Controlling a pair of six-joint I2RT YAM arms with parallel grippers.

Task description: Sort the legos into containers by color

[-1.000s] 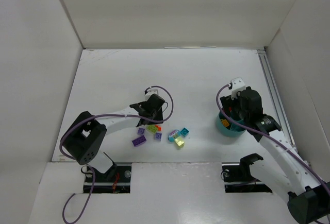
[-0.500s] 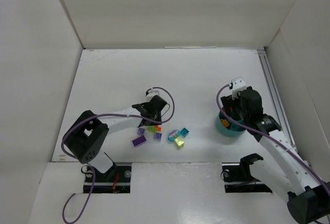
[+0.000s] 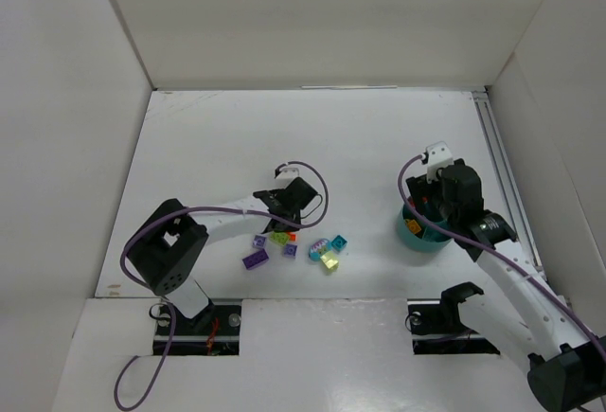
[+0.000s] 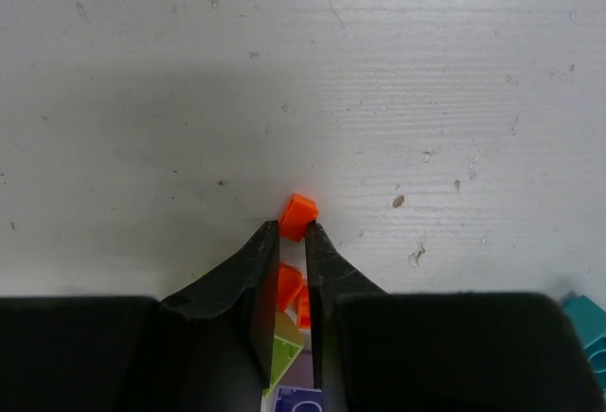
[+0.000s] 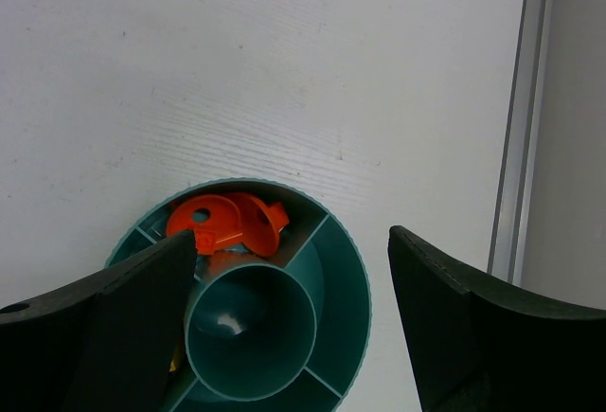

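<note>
My left gripper [image 4: 290, 229] is down at the pile of legos, its jaws pinched on a small orange lego [image 4: 299, 214] at the fingertips. More orange pieces [image 4: 288, 285], a lime brick [image 4: 284, 350] and a purple one [image 4: 299, 399] lie under the fingers. From above, the left gripper [image 3: 286, 218] sits over the lime brick [image 3: 279, 237]. My right gripper [image 5: 294, 234] hangs open over the teal bowl [image 5: 361, 275], whose wedge containers are split by dividers. One wedge holds orange pieces [image 5: 227, 224].
Loose legos lie near the front edge: purple bricks [image 3: 255, 259], a yellow-green one [image 3: 329, 260] and a teal one [image 3: 338, 241]. The teal bowl [image 3: 421, 241] stands to the right under the right gripper [image 3: 428, 213]. A metal rail [image 5: 516, 128] runs along the right wall.
The left gripper has shifted slightly right and lower over the pile, and its jaws have closed in on the orange lego. The right arm has stayed still.
</note>
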